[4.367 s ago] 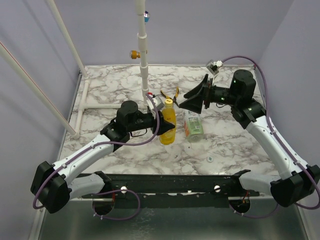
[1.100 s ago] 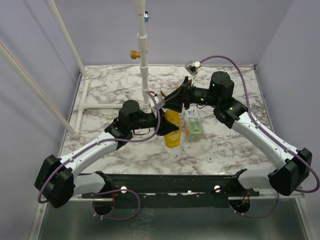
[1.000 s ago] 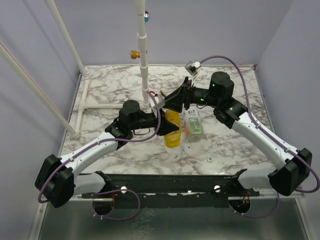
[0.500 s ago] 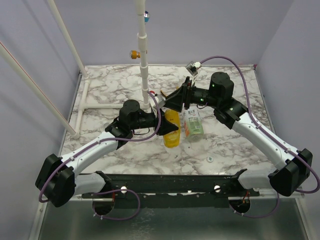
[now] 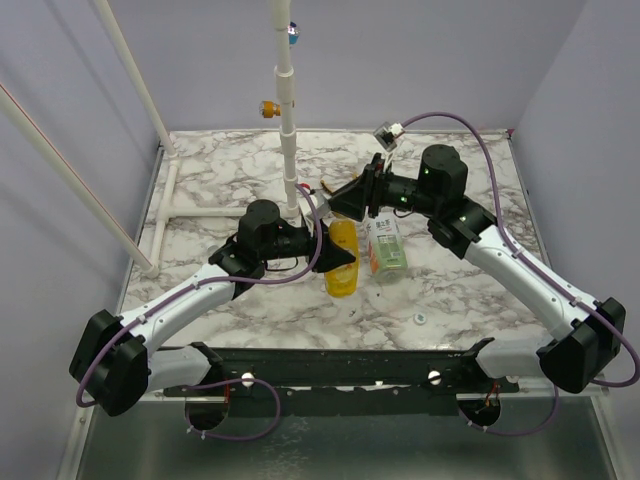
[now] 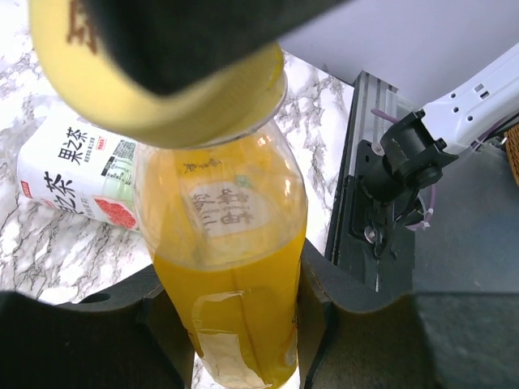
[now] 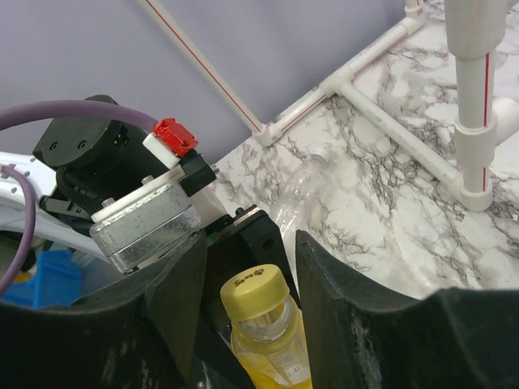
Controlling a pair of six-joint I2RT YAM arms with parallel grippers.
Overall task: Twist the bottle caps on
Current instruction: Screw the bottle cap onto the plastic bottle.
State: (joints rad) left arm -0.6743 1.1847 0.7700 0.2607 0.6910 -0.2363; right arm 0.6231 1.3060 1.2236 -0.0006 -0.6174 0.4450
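We are gripping the yellow bottle [image 6: 227, 267] mid-table [image 5: 450, 290] in our closed left hand [image 5: 335, 256]. Our right hand [image 7: 250, 245] is hanging open, its fingers flanking the yellow cap [image 7: 258, 292] on that bottle. The green-and-white bottle [image 5: 385, 248] is lying at its 3 o'clock.

From above, the right gripper [image 5: 338, 209] hides the top of the yellow bottle [image 5: 342, 265], and the little whitish cap [image 5: 421, 319] lying alone is too small to see well.
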